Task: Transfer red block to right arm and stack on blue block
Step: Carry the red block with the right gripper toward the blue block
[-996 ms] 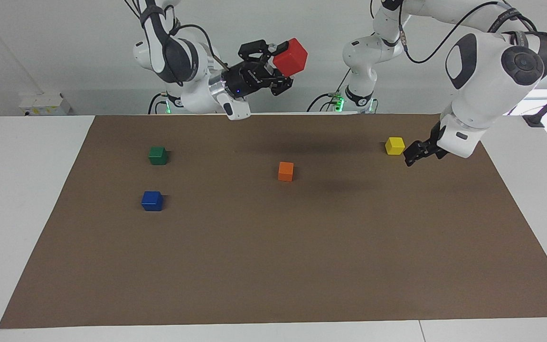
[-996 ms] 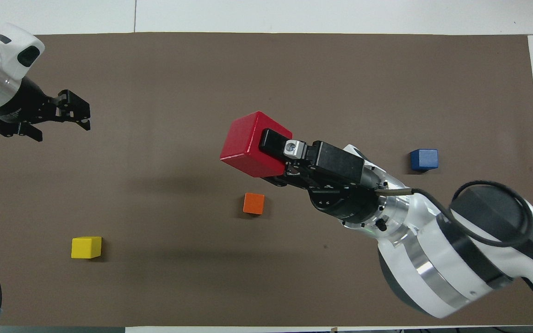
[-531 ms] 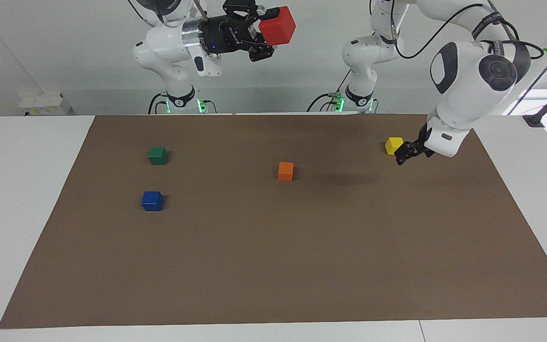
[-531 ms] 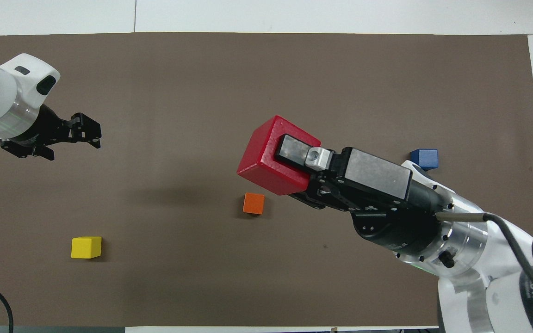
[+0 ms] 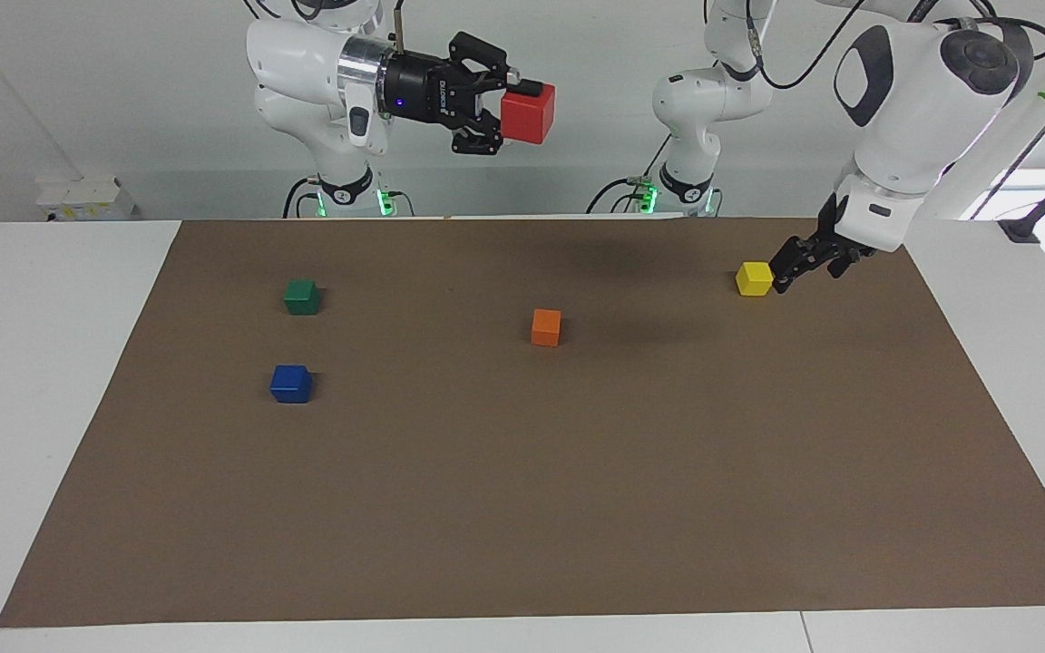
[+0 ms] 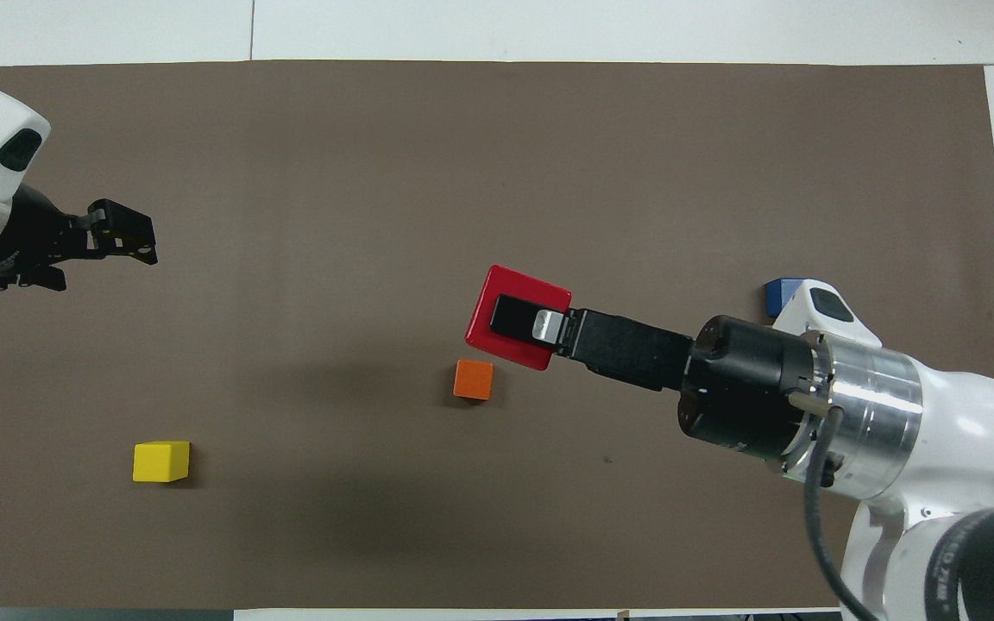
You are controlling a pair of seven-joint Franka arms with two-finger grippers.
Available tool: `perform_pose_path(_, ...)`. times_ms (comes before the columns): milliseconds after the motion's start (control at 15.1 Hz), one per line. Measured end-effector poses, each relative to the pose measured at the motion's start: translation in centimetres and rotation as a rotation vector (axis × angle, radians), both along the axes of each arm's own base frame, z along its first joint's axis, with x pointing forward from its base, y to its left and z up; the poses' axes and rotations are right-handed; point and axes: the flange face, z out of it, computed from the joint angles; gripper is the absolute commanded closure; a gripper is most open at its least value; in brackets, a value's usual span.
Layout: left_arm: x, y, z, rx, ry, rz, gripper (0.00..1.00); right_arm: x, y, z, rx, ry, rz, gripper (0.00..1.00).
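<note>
A: Where's your red block (image 5: pixel 528 113)?
B: Clamped in your right tool (image 5: pixel 502 107), high over the table (image 5: pixel 24 363).
A: And the left tool (image 5: pixel 783 279)?
B: Jaws apart, empty, high above the mat. Your blue block (image 5: pixel 290 384) sits on the mat toward the right arm's end, the green cube (image 5: pixel 301 297) just nearer the robots.

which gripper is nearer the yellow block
Left. The left gripper hangs high over the yellow block's end of the mat; the right gripper, holding the red block, is high near the middle.
</note>
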Motion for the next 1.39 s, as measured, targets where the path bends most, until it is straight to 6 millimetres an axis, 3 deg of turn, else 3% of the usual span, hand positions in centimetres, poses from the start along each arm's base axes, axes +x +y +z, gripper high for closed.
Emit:
perform_pose_path(266,-0.4,-2.2,0.2,0.001,-0.004,-0.039,0.0,0.8,-1.6,-0.5,-0.202,-0.048,0.012,1.0)
perform_pose_path(531,0.2,-0.1,1.4,0.06,-0.036,-0.028,0.0,1.5,-3.6,-1.9,-0.484,-0.109,0.085,1.0)
perform_pose_path(863,0.7,2.7,1.5,0.064,-0.032,0.011,0.0,2.5,-8.8,-4.0,-0.875,-0.131,0.203,1.0)
perform_pose_path(1195,0.5,3.3,1.7,0.069,-0.013,0.021,0.0,2.9,-13.9,-5.9,-1.23,-0.085,0.295,1.0)
perform_pose_path(1395,0.5,3.8,2.3,0.07,-0.025,0.03,0.0,3.0,-18.3,-7.0,-1.39,-0.001,0.311,1.0)
